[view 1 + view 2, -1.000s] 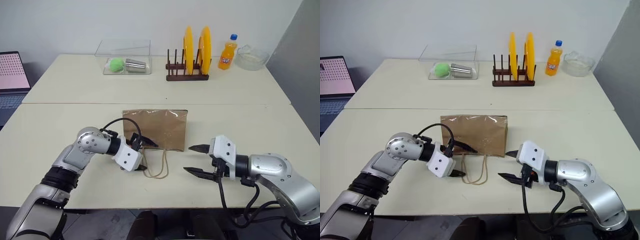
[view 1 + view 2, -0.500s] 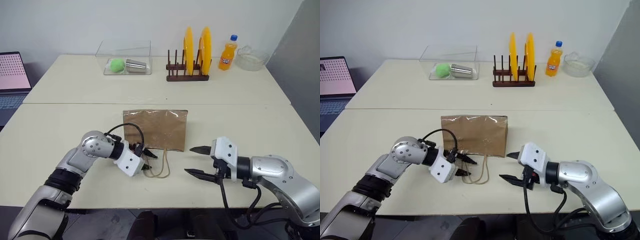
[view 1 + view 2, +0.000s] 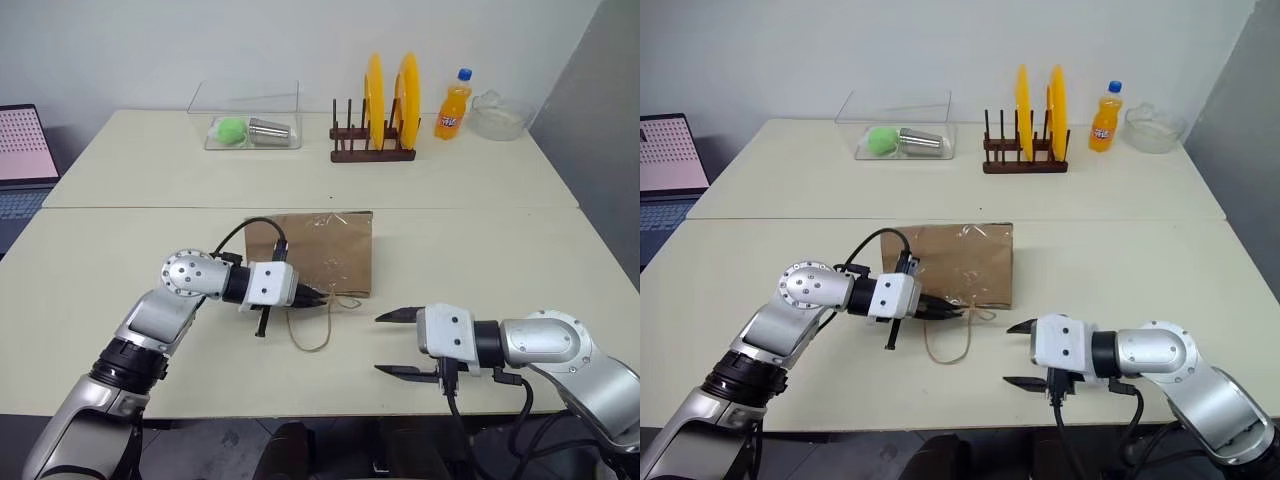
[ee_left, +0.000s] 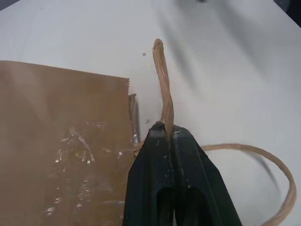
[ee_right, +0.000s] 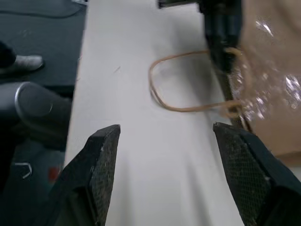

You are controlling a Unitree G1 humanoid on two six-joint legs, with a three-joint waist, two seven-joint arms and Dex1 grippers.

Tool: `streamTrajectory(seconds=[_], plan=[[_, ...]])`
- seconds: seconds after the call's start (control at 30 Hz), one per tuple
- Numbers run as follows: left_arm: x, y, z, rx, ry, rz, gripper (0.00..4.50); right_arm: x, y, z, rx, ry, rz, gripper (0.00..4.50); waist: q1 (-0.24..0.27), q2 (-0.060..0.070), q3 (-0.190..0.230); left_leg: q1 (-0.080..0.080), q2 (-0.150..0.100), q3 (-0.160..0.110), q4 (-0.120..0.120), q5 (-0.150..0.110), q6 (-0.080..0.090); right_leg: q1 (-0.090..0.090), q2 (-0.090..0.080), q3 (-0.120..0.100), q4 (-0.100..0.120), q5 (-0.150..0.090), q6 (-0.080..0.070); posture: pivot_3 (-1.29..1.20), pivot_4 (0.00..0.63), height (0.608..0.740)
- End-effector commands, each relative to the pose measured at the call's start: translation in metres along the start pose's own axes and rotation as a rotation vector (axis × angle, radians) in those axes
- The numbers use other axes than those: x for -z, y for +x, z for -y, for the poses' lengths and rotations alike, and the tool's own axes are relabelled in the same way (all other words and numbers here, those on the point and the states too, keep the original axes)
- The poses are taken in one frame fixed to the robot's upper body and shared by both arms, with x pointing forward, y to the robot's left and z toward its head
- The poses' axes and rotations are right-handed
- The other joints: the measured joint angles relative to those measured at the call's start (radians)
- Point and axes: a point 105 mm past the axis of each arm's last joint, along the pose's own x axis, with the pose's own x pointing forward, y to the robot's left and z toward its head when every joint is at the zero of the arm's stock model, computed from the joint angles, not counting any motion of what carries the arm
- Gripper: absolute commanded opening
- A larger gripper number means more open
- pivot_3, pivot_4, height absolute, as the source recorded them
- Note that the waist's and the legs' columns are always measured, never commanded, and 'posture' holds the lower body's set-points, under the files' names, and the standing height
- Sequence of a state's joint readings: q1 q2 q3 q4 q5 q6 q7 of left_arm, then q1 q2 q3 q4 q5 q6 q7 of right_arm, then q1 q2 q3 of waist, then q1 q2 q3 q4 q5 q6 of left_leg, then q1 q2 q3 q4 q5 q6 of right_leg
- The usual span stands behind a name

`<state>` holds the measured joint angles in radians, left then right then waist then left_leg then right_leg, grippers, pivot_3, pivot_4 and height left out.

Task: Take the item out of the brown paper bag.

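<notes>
surface: pale table [image 3: 120,260] | on it: brown paper bag [image 3: 320,250], plate rack [image 3: 372,150], clear box [image 3: 245,115], soda bottle [image 3: 452,105]

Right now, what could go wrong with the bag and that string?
The left gripper is shut on one thin cord handle, so the cord might slip or tear off the brown paper bag. The light bag may just slide, not open. The right gripper, jaws open, isn't steadying it.
</notes>
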<state>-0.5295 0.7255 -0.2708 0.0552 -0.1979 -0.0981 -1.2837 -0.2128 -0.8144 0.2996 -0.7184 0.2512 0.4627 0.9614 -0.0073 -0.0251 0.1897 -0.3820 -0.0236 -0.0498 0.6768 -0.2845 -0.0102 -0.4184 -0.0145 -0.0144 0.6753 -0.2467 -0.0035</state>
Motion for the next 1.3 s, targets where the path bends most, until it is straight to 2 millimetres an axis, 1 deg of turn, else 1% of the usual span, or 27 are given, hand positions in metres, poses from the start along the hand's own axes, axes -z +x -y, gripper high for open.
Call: streamTrajectory(seconds=[0.03, 0.13, 0.23, 0.33, 0.57, 0.73, 0.83, 0.87, 0.9, 0.97, 1.2, 1.23, 1.3], plan=[[-0.012, -0.009, -0.017, -0.054, 0.033, 0.019, 0.03, -0.005, 0.012, 0.005, -0.033, -0.111, 0.019, 3.31, 0.0, 0.0, 0.0, 0.0, 0.0, 0.0, 0.0, 0.0, 0.0, 0.0, 0.0, 0.0, 0.0, 0.0, 0.0, 0.0, 0.15, 0.74], [-0.015, -0.009, -0.021, -0.068, 0.026, 0.028, 0.03, 0.0, 0.027, 0.011, -0.059, -0.172, 0.005, 3.31, -0.001, 0.0, 0.0, 0.0, 0.0, 0.0, 0.0, 0.0, 0.0, 0.0, 0.0, 0.001, 0.0, 0.0, 0.0, 0.0, 0.15, 0.74], [-0.017, -0.01, -0.022, -0.069, 0.026, 0.031, 0.03, 0.005, 0.036, 0.017, -0.07, -0.211, -0.011, 3.31, 0.0, 0.0, 0.0, 0.0, 0.0, 0.0, 0.0, 0.0, 0.0, -0.001, 0.0, 0.001, 0.001, 0.0, 0.0, 0.0, 0.15, 0.74], [-0.016, -0.012, -0.023, -0.072, 0.034, 0.025, 0.03, 0.013, 0.048, 0.028, -0.054, -0.264, -0.033, 3.31, 0.001, 0.0, 0.0, 0.0, 0.0, 0.0, 0.0, 0.0, 0.0, -0.001, 0.0, 0.001, 0.001, 0.0, 0.0, 0.0, 0.15, 0.74], [-0.013, -0.02, -0.035, -0.124, 0.047, 0.014, 0.03, 0.014, 0.08, 0.034, -0.041, -0.305, -0.016, 3.31, 0.001, 0.0, 0.0, 0.0, 0.0, 0.0, 0.0, 0.0, 0.0, -0.002, 0.0, 0.001, 0.003, 0.0, -0.001, 0.0, 0.15, 0.74], [-0.015, -0.022, -0.045, -0.149, 0.058, 0.018, 0.03, 0.02, 0.093, 0.042, -0.012, -0.327, -0.039, 3.31, 0.001, 0.0, 0.0, 0.0, -0.001, 0.0, 0.001, 0.0, 0.0, -0.002, 0.0, 0.001, 0.003, 0.0, -0.001, 0.0, 0.15, 0.74], [-0.016, -0.022, -0.047, -0.154, 0.065, 0.018, 0.03, 0.025, 0.097, 0.044, -0.004, -0.333, -0.059, 3.31, 0.001, 0.0, 0.0, 0.0, -0.001, 0.0, 0.001, 0.0, 0.0, -0.002, 0.0, 0.001, 0.003, 0.001, -0.002, 0.0, 0.15, 0.74], [-0.016, -0.022, -0.048, -0.157, 0.067, 0.018, 0.03, 0.027, 0.097, 0.044, -0.01, -0.335, -0.064, 3.31, 0.001, 0.0, 0.0, 0.0, -0.001, 0.0, 0.001, 0.0, 0.0, -0.002, 0.0, 0.001, 0.004, 0.002, -0.004, 0.0, 0.15, 0.74], [-0.016, -0.022, -0.049, -0.159, 0.069, 0.018, 0.0, 0.028, 0.096, 0.043, -0.014, -0.332, -0.066, 3.02, 0.001, 0.0, 0.0, 0.0, -0.001, 0.0, 0.001, 0.0, 0.0, -0.002, 0.0, 0.001, 0.004, 0.003, -0.005, 0.0, 0.15, 0.74], [-0.017, -0.023, -0.051, -0.167, 0.073, 0.02, 0.0, 0.029, 0.096, 0.043, -0.015, -0.329, -0.068, 2.72, 0.001, 0.0, 0.0, 0.0, -0.001, 0.0, 0.001, 0.0, 0.0, -0.002, 0.0, 0.001, 0.004, 0.003, -0.005, 0.0, 0.15, 0.74], [-0.02, -0.023, -0.059, -0.191, 0.08, 0.023, 0.0, 0.033, 0.096, 0.04, -0.022, -0.32, -0.076, 0.14, 0.0, 0.0, 0.0, 0.0, -0.001, 0.0, 0.001, 0.0, 0.0, -0.002, 0.0, 0.001, 0.004, 0.003, -0.005, 0.0, 0.15, 0.74], [-0.02, -0.023, -0.061, -0.198, 0.089, 0.016, 0.0, 0.033, 0.096, 0.04, -0.023, -0.318, -0.076, 0.01, 0.0, 0.0, 0.0, 0.0, 0.0, 0.0, 0.001, 0.0, 0.0, -0.002, 0.0, 0.001, 0.004, 0.003, -0.005, 0.0, 0.15, 0.74], [-0.02, -0.024, -0.064, -0.208, 0.099, 0.006, 0.0, 0.033, 0.096, 0.039, -0.024, -0.316, -0.076, 0.01, 0.0, 0.0, 0.0, 0.0, 0.0, 0.0, 0.001, 0.0, 0.0, -0.002, 0.0, 0.001, 0.004, 0.003, -0.005, 0.0, 0.15, 0.74]])
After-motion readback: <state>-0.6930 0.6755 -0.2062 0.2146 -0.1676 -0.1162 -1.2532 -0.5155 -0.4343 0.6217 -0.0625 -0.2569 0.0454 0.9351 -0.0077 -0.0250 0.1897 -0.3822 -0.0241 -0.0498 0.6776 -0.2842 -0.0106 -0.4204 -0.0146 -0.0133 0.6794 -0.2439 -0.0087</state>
